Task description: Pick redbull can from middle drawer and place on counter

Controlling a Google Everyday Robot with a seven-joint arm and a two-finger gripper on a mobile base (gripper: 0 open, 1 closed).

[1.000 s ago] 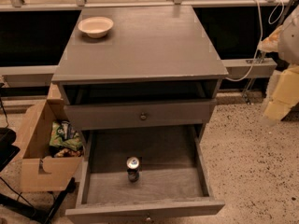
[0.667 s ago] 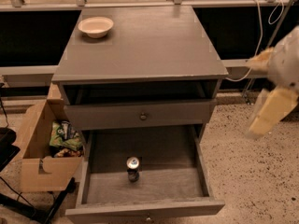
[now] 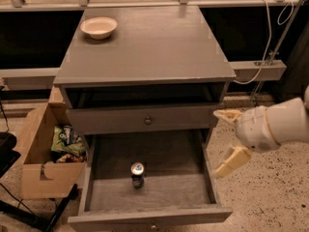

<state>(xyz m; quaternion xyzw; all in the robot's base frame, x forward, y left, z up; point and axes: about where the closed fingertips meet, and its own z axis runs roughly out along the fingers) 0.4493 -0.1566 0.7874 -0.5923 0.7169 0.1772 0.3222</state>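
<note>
Claw (image 3: 226,138) beside right wall of middle drawer (image 3: 208,177)

redbull can (image 3: 137,174) — upright in open middle drawer (image 3: 166,193) | pincer (image 3: 217,143) — spread, beside drawer's right wall

Nothing readable from where I stand: the redbull can (image 3: 137,175), standing in the middle drawer (image 3: 169,193) to the left of the gripper (image 3: 223,142) and a little below it, shows blue and silver but no lettering I can make out. Further left of the gripper, the printed bags (image 3: 65,140) in the cardboard box (image 3: 34,182) carry some pattern, too blurred to read. The gripper itself hangs just off the drawer's right side, fingers spread apart, with no legible mark or number on it.
</note>
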